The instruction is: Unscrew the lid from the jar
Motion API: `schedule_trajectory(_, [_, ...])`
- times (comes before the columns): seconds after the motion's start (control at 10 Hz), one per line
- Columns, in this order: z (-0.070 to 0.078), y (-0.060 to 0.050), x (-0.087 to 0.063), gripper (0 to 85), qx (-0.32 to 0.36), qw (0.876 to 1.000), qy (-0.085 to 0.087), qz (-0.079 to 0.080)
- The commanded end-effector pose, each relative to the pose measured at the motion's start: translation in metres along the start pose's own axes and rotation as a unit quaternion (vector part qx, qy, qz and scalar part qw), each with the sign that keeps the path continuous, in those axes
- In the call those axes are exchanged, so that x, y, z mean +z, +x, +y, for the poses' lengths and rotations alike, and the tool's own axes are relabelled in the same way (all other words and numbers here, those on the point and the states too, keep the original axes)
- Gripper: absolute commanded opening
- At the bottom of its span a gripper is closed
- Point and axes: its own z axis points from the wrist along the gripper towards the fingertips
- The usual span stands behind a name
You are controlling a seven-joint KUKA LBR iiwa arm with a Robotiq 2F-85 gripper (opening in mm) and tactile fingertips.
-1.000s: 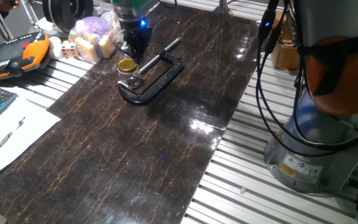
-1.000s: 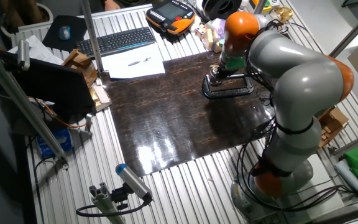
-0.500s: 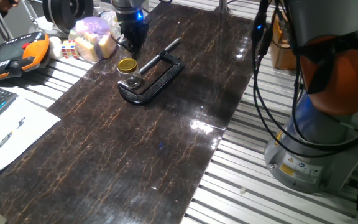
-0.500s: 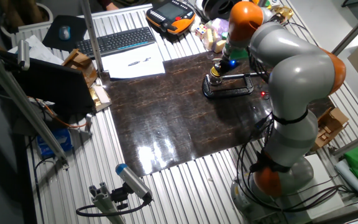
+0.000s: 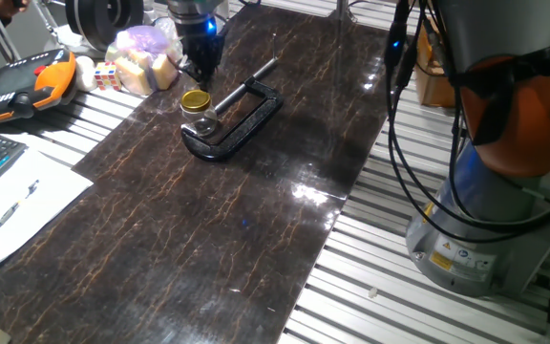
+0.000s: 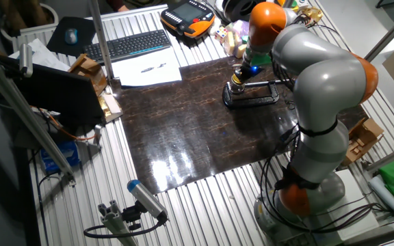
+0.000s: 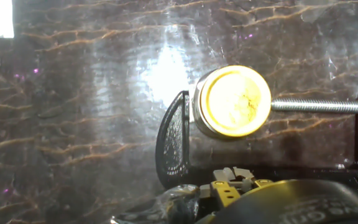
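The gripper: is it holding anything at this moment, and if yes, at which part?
Nothing is held. The gripper hangs above and behind the jar, clear of its lid. The black C-clamp grips the jar.

In the upper left of one fixed view, the jar (image 5: 199, 118) sits inside the C-clamp (image 5: 237, 118), the lid (image 5: 195, 99) on top, apparently screwed on; the gripper (image 5: 201, 67) hangs just behind.
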Motion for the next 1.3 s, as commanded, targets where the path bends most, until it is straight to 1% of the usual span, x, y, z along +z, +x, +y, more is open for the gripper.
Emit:
schedule_trajectory(0.0, [-0.0003,-0.0016,0.0047,0.7,-0.002,1.000,-0.001,-0.001])
schedule_trajectory(0.2, [-0.0024,-0.0046,0.0112,0.7,-0.007,1.000,-0.005,-0.003])
schedule_trajectory(0.4, [-0.0033,-0.0047,0.0105,0.7,-0.009,1.000,-0.004,0.000])
schedule_trajectory(0.9, [-0.0039,-0.0050,0.0109,0.7,-0.013,1.000,-0.002,-0.004])
schedule_trajectory(1.0, [-0.0039,-0.0050,0.0109,0.7,-0.015,1.000,-0.005,-0.001])
schedule_trajectory(1.1, [-0.0039,-0.0050,0.0109,0.7,-0.015,1.000,-0.003,0.000])
schedule_trajectory(1.2, [-0.0039,-0.0050,0.0109,0.7,-0.015,1.000,0.004,-0.001])
